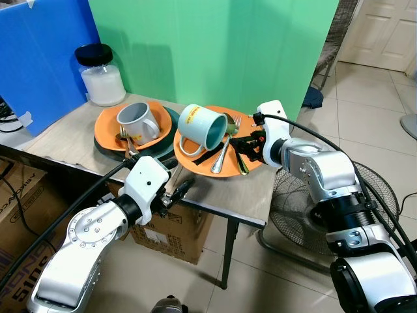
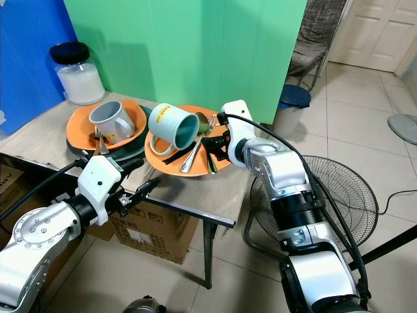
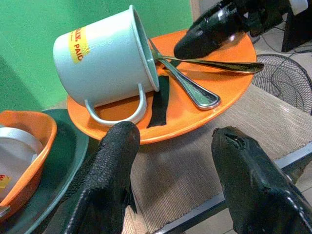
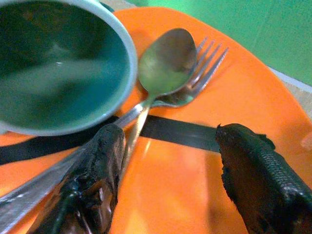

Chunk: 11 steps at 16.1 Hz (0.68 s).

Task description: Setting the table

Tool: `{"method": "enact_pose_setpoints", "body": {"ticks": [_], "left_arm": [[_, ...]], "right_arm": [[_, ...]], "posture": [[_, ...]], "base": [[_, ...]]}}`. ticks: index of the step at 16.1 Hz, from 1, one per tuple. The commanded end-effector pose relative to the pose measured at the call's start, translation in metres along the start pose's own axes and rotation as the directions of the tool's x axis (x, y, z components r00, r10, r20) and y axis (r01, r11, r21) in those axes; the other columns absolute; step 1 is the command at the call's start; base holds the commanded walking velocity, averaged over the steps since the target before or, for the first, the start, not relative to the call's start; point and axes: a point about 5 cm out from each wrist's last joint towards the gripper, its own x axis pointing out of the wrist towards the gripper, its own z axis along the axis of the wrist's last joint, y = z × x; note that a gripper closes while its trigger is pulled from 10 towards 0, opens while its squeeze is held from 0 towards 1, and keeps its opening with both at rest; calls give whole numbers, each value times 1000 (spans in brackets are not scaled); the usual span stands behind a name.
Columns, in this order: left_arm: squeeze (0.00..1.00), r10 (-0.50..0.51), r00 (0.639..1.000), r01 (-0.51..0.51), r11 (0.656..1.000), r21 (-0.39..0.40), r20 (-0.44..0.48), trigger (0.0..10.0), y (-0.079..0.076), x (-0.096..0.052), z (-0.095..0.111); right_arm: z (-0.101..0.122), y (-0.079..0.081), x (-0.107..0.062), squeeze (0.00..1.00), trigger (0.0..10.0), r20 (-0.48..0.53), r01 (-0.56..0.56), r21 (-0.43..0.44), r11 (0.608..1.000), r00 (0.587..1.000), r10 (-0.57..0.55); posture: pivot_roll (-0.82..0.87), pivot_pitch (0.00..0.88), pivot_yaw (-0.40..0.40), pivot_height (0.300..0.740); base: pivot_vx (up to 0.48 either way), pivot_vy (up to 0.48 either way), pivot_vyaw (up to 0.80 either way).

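Sideways mug (image 1: 201, 127), mouth toward right claw (image 1: 247, 147)

A green backdrop (image 1: 215, 45) and blue board (image 1: 39, 59) stand over pale floor tiles (image 1: 378, 130).

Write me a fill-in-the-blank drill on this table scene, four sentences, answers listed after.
1. The mug on the nearer orange plate lies on its ____.
2. A spoon and a ____ lie on that plate beside the mug.
3. The right gripper hovers over the plate with its fingers ____.
4. The jar at the back of the table has a ____ lid.

Missing words: side; fork; open; black
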Motion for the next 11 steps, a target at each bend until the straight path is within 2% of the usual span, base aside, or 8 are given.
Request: {"method": "enact_pose_setpoints", "body": {"ticks": [1, 2, 4, 5, 9, 10, 11], "left_arm": [[0, -13, 1000, 13, 1000, 20, 6, 10000, -1, 0, 3], [0, -13, 1000, 13, 1000, 21, 5, 10000, -1, 1, 3], [0, -14, 1000, 14, 1000, 22, 5, 10000, -1, 2, 3], [0, -16, 1000, 16, 1000, 23, 6, 10000, -1, 2, 3], [0, -28, 1000, 27, 999, 25, 9, 10000, -2, 3, 4], [0, -32, 999, 31, 999, 25, 13, 10000, -3, 3, 5], [0, -34, 999, 33, 999, 26, 14, 10000, -4, 4, 5]], "right_arm": [[6, 0, -3, 0, 10000, 21, -7, 14, 1000, 1000, 6], [5, 1, -5, 1000, 10000, 15, -14, 18, 1000, 1000, 14], [2, 4, -7, 1000, 10000, 1, -17, 14, 1000, 1000, 17], [0, 5, -7, 0, 10000, -8, -16, 12, 1000, 1000, 16], [-9, 2, -7, 0, 10000, -48, 16, 5, 1000, 999, -16], [-12, 2, -6, 0, 7451, -63, 20, 1, 1000, 998, -20], [-15, 3, -5, 0, 5608, -72, 19, 0, 1000, 997, -19]], "posture": [[218, 0, 1, 727], [217, 0, 1, 727], [215, 0, 2, 727], [212, 0, 4, 727], [211, 0, 5, 727], [211, 0, 5, 727], [210, 0, 6, 727]], "base": [[0, 0, 0], [0, 0, 0], [0, 0, 0], [0, 0, 0], [0, 0, 0], [0, 0, 0], [0, 0, 0]]}}
